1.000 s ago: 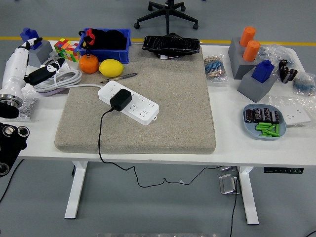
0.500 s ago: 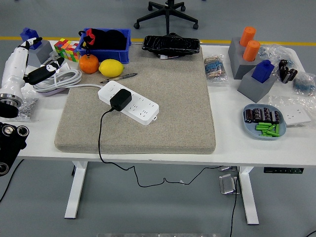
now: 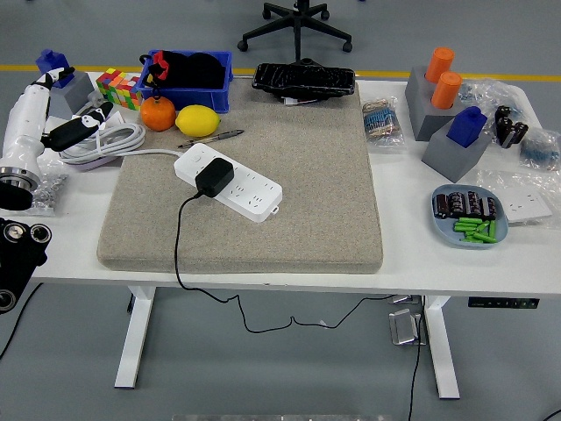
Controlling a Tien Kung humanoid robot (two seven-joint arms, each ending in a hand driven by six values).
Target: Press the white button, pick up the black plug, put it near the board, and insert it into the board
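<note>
- Plug (image 3: 213, 178) sits in the power strip (image 3: 228, 182), unmoved over the last second; the task looks finished.
- Left arm (image 3: 24, 132) stays parked at the table's left edge, fingers open.

No legible text, label, brand or number anywhere on the table (image 3: 412, 254) or its things

Left arm (image 3: 19, 132) runs off the left edge, its hand in view. The office chair (image 3: 296, 26) is cropped at the top. The black plug (image 3: 213, 177) hides its sockets.
</note>
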